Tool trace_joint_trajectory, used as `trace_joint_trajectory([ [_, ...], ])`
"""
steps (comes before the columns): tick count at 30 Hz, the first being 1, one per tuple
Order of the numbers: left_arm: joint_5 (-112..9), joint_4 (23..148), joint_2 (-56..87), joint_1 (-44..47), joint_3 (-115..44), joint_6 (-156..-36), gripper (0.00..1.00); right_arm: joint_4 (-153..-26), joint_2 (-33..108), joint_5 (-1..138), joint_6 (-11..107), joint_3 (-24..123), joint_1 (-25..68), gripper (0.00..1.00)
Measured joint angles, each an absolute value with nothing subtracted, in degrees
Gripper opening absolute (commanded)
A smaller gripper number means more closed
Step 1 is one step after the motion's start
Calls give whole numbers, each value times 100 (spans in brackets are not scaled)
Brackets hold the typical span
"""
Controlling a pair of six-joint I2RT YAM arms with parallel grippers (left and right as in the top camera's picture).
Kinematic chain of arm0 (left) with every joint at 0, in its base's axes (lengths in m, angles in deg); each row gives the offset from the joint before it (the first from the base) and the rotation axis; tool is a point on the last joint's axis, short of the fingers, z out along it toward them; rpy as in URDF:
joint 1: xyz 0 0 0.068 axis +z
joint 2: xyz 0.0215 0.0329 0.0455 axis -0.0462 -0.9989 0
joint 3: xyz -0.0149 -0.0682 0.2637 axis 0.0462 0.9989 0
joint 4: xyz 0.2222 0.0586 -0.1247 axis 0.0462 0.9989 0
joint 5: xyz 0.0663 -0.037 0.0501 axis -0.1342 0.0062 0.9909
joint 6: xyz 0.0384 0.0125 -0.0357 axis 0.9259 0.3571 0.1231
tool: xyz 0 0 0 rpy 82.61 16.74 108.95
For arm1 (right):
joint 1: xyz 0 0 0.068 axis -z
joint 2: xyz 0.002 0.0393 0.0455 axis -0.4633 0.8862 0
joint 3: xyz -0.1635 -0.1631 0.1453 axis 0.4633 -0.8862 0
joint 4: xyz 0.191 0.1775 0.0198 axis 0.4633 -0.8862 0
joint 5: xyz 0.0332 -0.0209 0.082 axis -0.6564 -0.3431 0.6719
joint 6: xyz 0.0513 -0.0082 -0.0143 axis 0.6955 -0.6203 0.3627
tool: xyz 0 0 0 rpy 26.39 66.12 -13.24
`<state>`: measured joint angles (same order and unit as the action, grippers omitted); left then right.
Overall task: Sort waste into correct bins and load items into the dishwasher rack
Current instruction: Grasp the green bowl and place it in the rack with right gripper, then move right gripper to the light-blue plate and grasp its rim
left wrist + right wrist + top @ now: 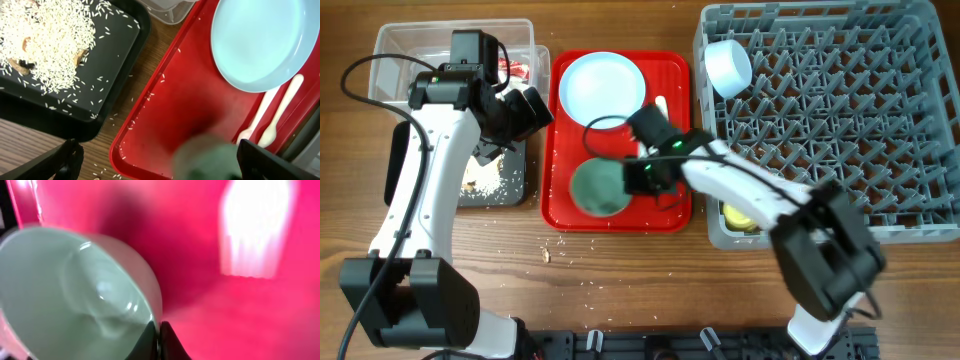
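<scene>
Wooden table (620, 280), red tray (670, 70) in the middle. Right gripper (638, 180) pinched tight on the rim of the pale green bowl (598, 190), bowl at its fingertips over the tray. Left gripper (532, 110) spread wide, empty, beside the black tray (516, 185)

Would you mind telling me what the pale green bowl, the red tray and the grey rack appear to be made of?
The pale green bowl: likely glossy plastic or melamine; soft highlights glint on its inner wall. The red tray: probably moulded plastic, semi-gloss, uniform colour, raised rim. The grey rack: matte moulded plastic, judging by its lattice floor and pegs.
</scene>
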<state>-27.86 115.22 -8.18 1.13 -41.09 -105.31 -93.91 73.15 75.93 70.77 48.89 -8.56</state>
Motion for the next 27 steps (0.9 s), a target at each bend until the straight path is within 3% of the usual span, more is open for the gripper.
trace_joint_trajectory([
  [2,-2786,11520,-818,113,-4109,-10531,100,-9664,6699,6917,6948,4979,-671,4],
  [7,-2786,11522,-818,113,-4109,-10529,100,-10172,3984,3186,6406,5223,-550,4],
  [10,-2786,11520,-818,113,-4109,-10531,100,-10670,3525,1536,5947,5285,-550,5],
  [13,-2786,11520,-818,113,-4109,-10531,100,-10725,3875,-158,4880,5267,-546,4],
  [17,-2786,11515,-818,113,-4109,-10531,100,-9678,5101,-1524,2990,5226,-546,4],
  [22,-2786,11520,-818,113,-4109,-10531,100,-8784,6419,-1911,1292,5212,-546,4],
  [27,-2786,11520,-818,113,-4109,-10531,100,-8945,7081,-1874,870,5210,-546,4],
])
